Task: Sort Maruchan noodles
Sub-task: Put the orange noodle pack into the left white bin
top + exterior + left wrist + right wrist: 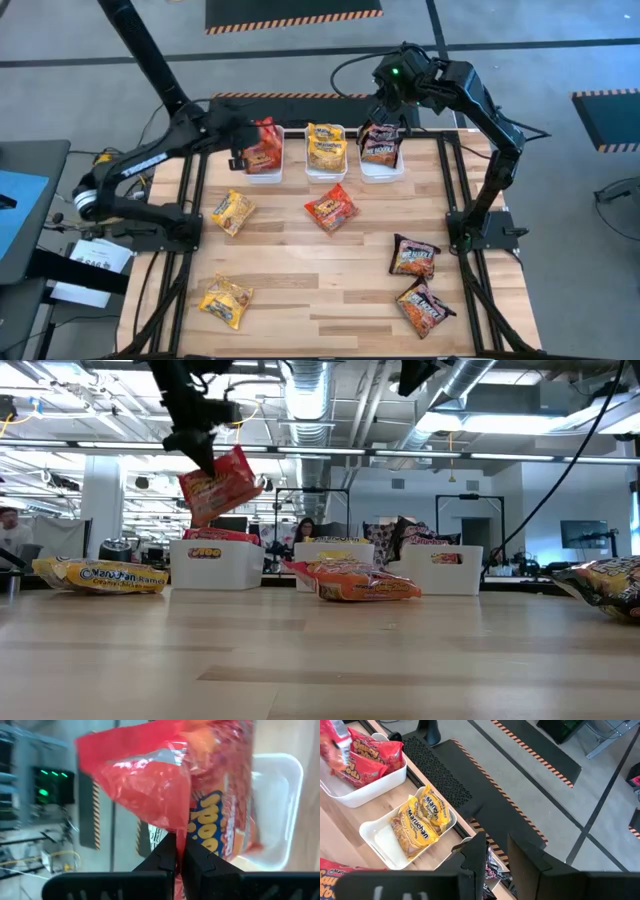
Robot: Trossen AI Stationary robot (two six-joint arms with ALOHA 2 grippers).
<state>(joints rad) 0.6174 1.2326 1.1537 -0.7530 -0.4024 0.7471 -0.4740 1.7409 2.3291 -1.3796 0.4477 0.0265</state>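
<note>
My left gripper (250, 150) (205, 452) (180, 855) is shut on a red Maruchan packet (218, 485) (170, 785), high over the left white tub (265, 168) (215, 565), which holds red packets. My right gripper (385, 112) (497, 852) is open and hovers over the right tub (380, 160), which holds dark packets (380, 145). The middle tub (326, 160) (410, 827) holds yellow packets. Flat on the table lie two yellow packets (232, 212) (226, 300), one red (331, 208) and two dark (414, 257) (425, 305). My left gripper pinches the red packet between its two fingers by a thin edge of the wrapper (178, 832), coming from above. The packet hangs tilted below the fingers, lifted clear of the table and above the left tub's rim (290, 780).
The three tubs stand in a row along the table's far edge (330, 135). Black frame rails run down the left (190, 220) and right (465, 220) sides. Bare wood shows in the table's middle and near part. People sit in the room beyond the table (305, 530).
</note>
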